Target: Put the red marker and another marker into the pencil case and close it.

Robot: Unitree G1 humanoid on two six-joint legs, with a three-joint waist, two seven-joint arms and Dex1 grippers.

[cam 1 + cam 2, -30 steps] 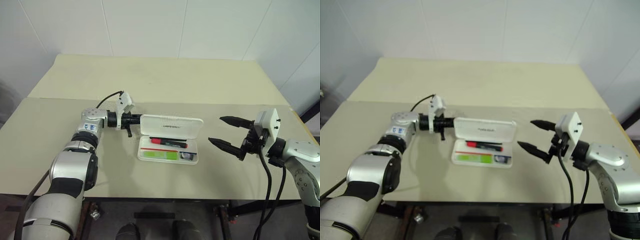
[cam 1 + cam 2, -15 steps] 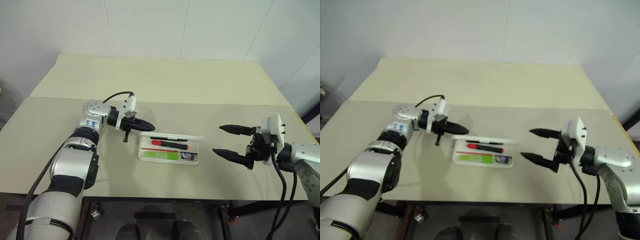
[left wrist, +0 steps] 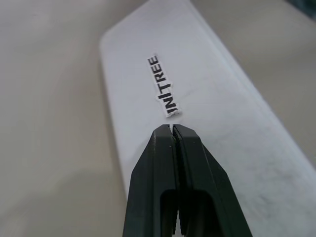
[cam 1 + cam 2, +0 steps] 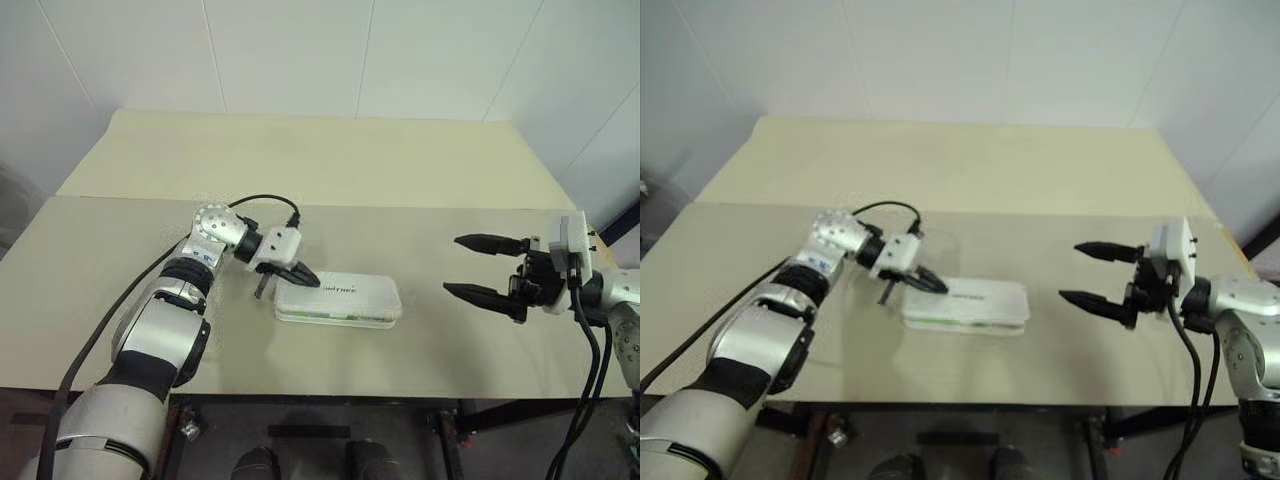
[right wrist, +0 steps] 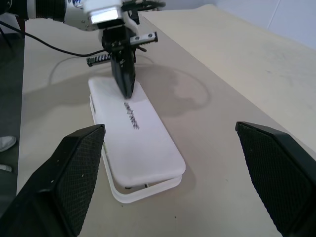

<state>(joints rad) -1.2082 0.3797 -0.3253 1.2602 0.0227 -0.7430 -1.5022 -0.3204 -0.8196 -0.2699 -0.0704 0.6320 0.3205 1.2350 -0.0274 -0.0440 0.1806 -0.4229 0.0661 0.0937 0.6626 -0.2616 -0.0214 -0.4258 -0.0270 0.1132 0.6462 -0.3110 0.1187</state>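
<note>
Pencil case (image 4: pixel 338 299) lies near the middle of the table (image 4: pixel 300 160), its long axis running side to side across the robot's front, lid down over the base but, judging from the right wrist view, not fully seated (a gap shows at the near corner). At its left end the left gripper (image 4: pixel 304 278), fingers pressed together and holding nothing, rests its tips on the lid beside the lettering; this arm is clearly nearer. Well apart to the right, the right gripper (image 4: pixel 487 267) hangs wide open and empty. The head views show a slit of green, probably the highlighter inside.
</note>
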